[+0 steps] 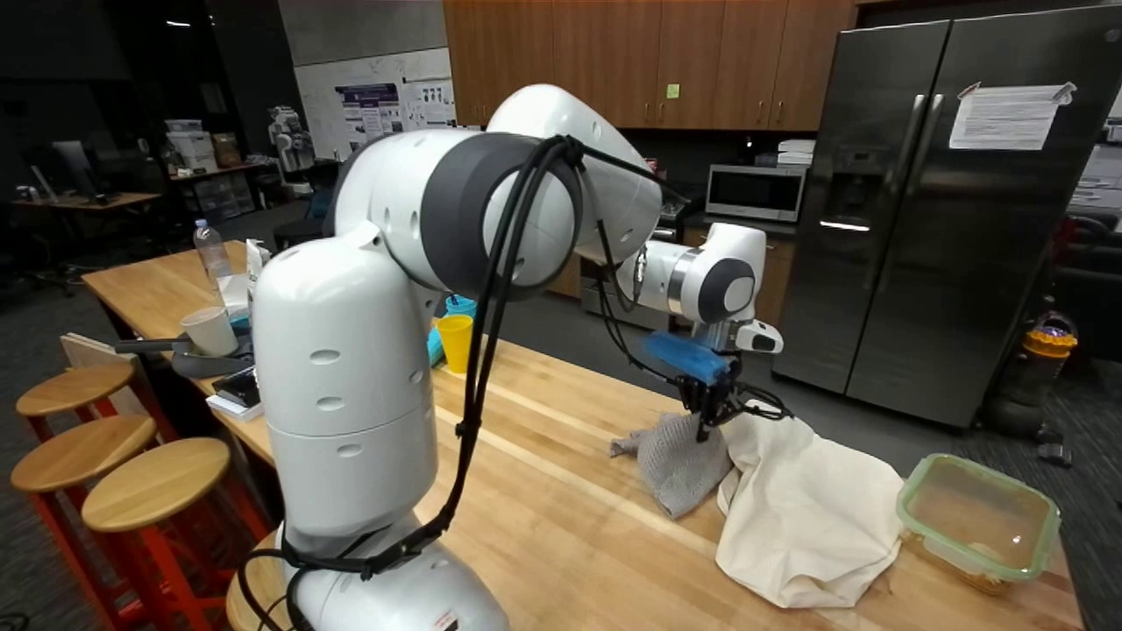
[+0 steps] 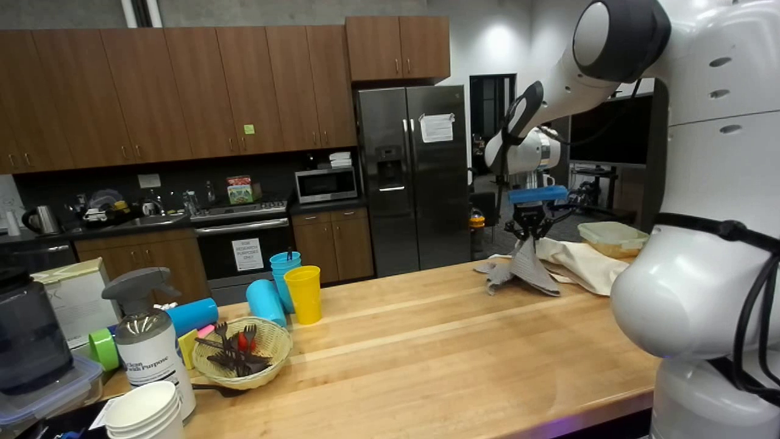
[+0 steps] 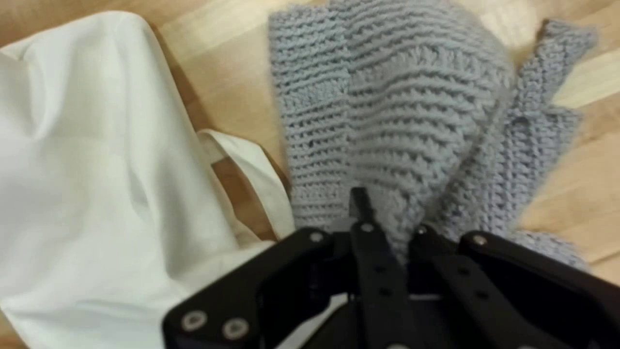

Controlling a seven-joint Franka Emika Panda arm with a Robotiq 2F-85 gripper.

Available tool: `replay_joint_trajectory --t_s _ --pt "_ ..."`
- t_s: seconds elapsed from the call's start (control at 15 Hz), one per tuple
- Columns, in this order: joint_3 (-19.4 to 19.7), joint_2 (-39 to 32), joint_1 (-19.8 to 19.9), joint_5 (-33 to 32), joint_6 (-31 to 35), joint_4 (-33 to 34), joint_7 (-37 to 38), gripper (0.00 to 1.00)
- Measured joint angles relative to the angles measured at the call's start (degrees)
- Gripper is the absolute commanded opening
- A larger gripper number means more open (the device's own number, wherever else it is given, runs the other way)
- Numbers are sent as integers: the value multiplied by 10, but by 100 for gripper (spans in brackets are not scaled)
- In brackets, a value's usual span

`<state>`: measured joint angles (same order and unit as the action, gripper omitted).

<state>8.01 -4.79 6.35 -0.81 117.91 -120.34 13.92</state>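
Several dark forks are held in a round woven basket, while ribbed grey knit cloth is pinched by the gripper beside draped cream fabric.

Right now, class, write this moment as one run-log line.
gripper: shut on gray knit cloth | cloth: peaked at grip, part resting on table | beside: cream fabric with strap

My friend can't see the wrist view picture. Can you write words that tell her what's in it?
The robot's black tool grips a bunched part of a knitted gray cloth. On the picture's left lies cream fabric with a thin strap, and a pale wooden table shows underneath.
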Motion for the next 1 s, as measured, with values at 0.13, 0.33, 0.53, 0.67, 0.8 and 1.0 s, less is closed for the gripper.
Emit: replay_joint_trajectory --t_s 0.13,0.33,0.53,0.67,0.8,1.0 --pt "-12 23 -11 -1 0 9 0 1" --pt "-33 54 -27 3 0 15 0 1" --pt "-54 75 -42 19 0 16 0 1" --pt "-66 84 -50 24 0 16 0 1" --pt "-76 92 -57 24 0 17 0 1" --pt "-93 105 -66 20 0 18 1 1"
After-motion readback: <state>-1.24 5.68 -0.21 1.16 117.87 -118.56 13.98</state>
